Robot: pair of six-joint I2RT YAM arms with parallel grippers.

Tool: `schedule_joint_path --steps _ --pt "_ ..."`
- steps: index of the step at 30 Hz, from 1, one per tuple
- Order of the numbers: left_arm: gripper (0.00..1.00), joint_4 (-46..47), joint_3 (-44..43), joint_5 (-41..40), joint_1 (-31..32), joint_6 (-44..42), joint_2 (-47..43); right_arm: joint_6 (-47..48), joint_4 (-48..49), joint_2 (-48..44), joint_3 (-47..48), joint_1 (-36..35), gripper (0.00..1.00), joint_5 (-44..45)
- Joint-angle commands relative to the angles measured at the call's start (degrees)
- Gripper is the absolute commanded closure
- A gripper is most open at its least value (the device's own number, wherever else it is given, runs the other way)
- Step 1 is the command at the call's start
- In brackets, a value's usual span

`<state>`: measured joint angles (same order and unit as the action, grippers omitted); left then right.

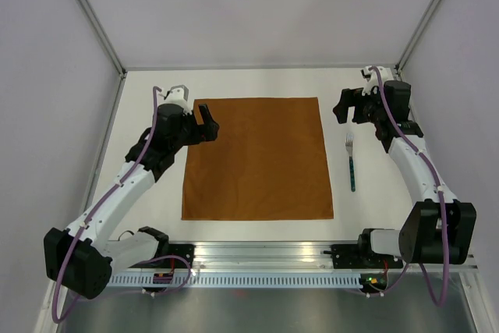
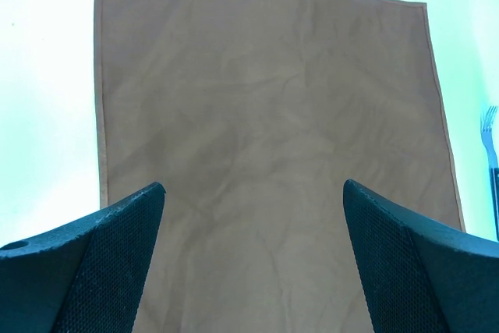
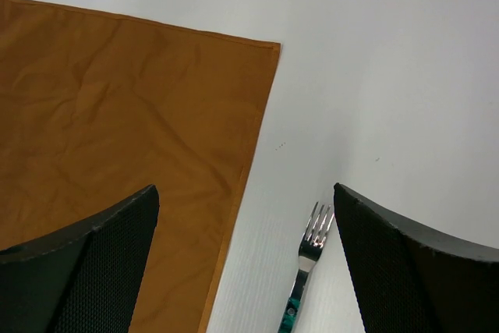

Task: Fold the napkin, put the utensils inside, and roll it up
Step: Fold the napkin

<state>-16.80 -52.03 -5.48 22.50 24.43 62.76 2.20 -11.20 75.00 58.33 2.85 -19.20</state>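
Closest in each wrist view are the dark, textured fingers [image 2: 93, 263], spread out to the bottom corners of the picture with nothing between them. So I read the left claw [image 1: 207, 122] as wide and empty, and the right claw [image 1: 344, 107] the same.

All places below are given relative to the napkin [image 1: 257, 157]. It lies flat and unfolded in the middle of the tabletop [image 1: 257, 83], lightly creased, with its edges roughly square to the arms. The left claw hangs over the napkin's far left corner. It does not touch the cloth. The right claw sits just off the far right corner, above bare surface and not over the cloth.

The fork [image 1: 352, 163] lies just beyond the napkin's right edge, apart from it and nearly parallel to it. Its tines point toward the far side.

I judge that the fork sits off the cloth so the fold can be made with nothing in the way, and close enough to be laid on afterwards. Though there is a claw near each far corner, I expect the right claw alone to make the first pinch. Wide jaws would make it easier to come down over the thin hem. No fold has been made yet, so the task is at its very start.
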Motion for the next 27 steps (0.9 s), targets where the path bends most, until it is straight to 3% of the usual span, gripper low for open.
schedule_joint_path --steps 1,4,7,10,14,22,27 --pt "0.00 -2.6 -5.2 -1.6 -0.6 0.9 -1.1 -0.7 0.7 2.6 3.5 -0.3 0.02 -0.3" --pt "0.00 -6.4 -10.6 -3.7 -2.0 1.2 -0.8 0.1 -1.9 6.8 8.1 -5.2 0.06 0.1" --pt "0.00 -9.8 -16.3 -4.7 -4.0 1.9 -1.7 1.5 -1.1 8.2 9.9 -15.5 0.08 6.4" --pt "0.00 -12.2 -21.7 -6.3 -4.5 1.2 -3.1 1.8 -0.1 9.9 10.8 -31.0 0.11 11.0" --pt "0.00 -14.7 -27.4 -8.4 -4.5 0.3 -4.5 2.0 1.7 12.8 11.4 -44.0 0.16 15.2" --pt "0.00 -16.7 -30.2 -8.7 -4.5 1.1 -6.7 3.1 5.9 22.7 12.5 -64.9 0.27 22.0" --pt "0.00 -17.3 -30.3 -8.1 -4.5 1.4 -6.6 1.8 7.2 30.3 17.5 -72.2 0.36 23.2"
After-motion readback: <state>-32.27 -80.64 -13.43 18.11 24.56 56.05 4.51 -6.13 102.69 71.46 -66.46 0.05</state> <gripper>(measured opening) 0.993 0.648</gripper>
